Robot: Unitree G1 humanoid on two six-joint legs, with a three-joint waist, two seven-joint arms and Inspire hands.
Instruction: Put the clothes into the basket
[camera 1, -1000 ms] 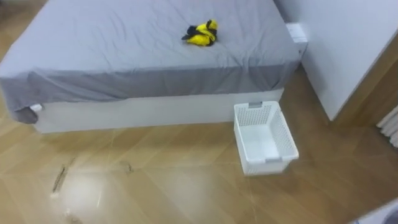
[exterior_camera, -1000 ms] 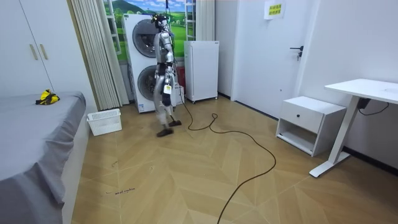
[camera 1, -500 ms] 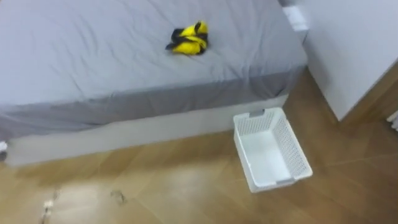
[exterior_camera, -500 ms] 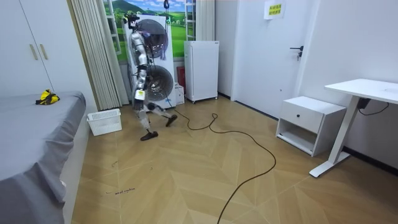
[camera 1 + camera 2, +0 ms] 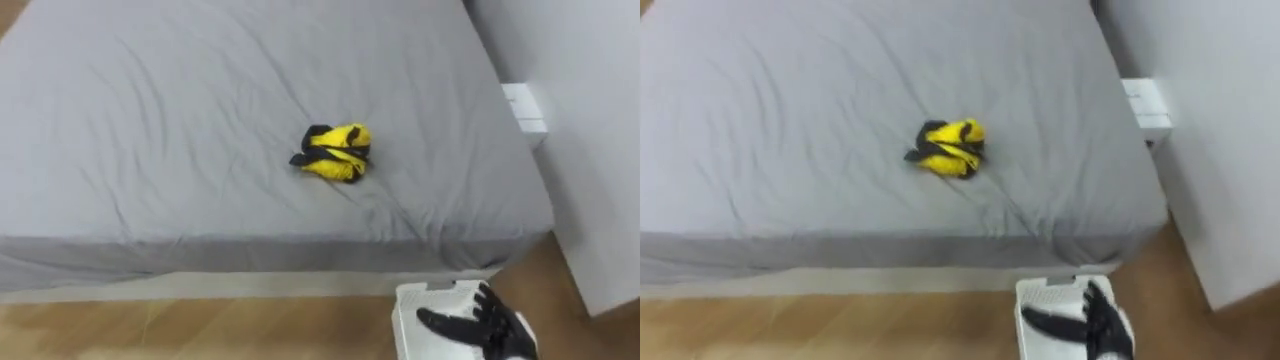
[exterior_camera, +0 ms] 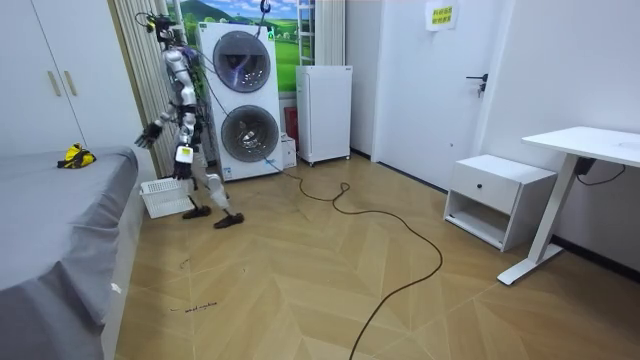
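Note:
A yellow and black bundle of clothes (image 5: 335, 152) lies on the grey bed (image 5: 150, 120), a little back from its near edge. The white slatted basket (image 5: 412, 298) stands on the wooden floor against the bed's side, at the lower right. My right hand (image 5: 485, 326) reaches out over the basket's rim, open with its dark fingers spread and nothing in it. In the room view I stand by the basket (image 6: 167, 196), facing the bed, right hand (image 6: 150, 134) stretched forward. My left hand (image 6: 181, 162) hangs at my side.
A white wardrobe side (image 5: 590, 150) rises close on the right, with a small white box (image 5: 525, 108) between it and the bed. Behind me stand stacked washing machines (image 6: 240, 100). A dark cable (image 6: 385, 225) snakes across the floor.
I have walked from the washing machines up to the bed, so bed and clothes look nearer. My right hand has come into view above the basket.

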